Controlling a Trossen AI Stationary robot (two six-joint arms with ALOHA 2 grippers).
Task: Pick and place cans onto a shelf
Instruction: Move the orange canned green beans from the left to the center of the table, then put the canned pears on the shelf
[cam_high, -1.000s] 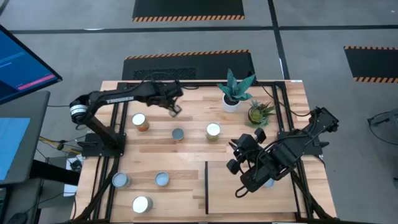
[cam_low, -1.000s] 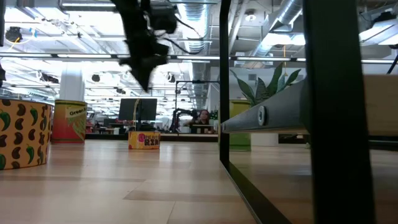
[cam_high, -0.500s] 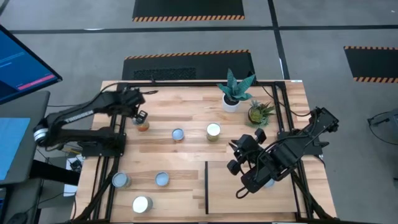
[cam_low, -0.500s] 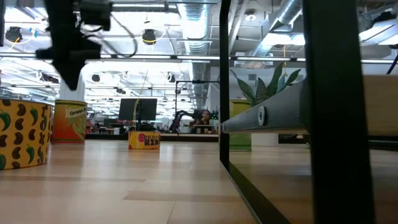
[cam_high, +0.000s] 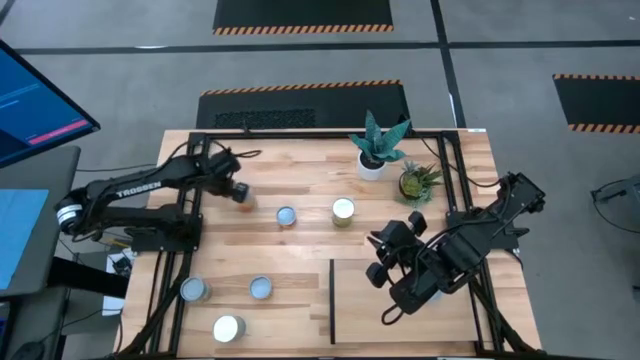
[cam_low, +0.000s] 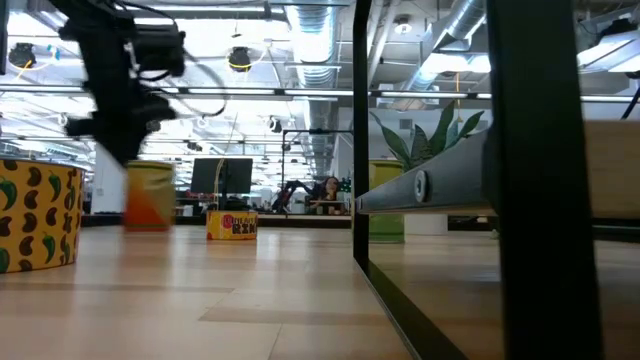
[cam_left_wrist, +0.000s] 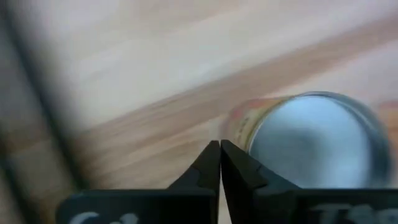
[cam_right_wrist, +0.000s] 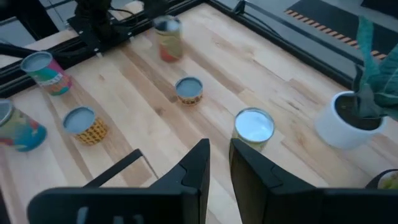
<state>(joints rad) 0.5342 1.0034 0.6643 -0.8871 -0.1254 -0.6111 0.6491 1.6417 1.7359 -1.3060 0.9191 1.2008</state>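
The left gripper (cam_high: 238, 190), jaws pressed together and empty, is touching an orange-labelled can (cam_high: 245, 198) at upper left, while the right gripper (cam_high: 376, 266) is hovering slightly parted, holding nothing, over the shelf (cam_high: 352, 295).

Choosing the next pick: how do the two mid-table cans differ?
The blue-topped can is narrower, with a yellowish label; the white-topped can is wider, with a greenish label. The white-topped can stands nearer the plant pot than the blue-topped can. Both stand upright, untouched.

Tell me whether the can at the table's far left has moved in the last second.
Yes. In the high view the can beside the shut left gripper has slid right, toward the small blue-topped can, which stayed put.
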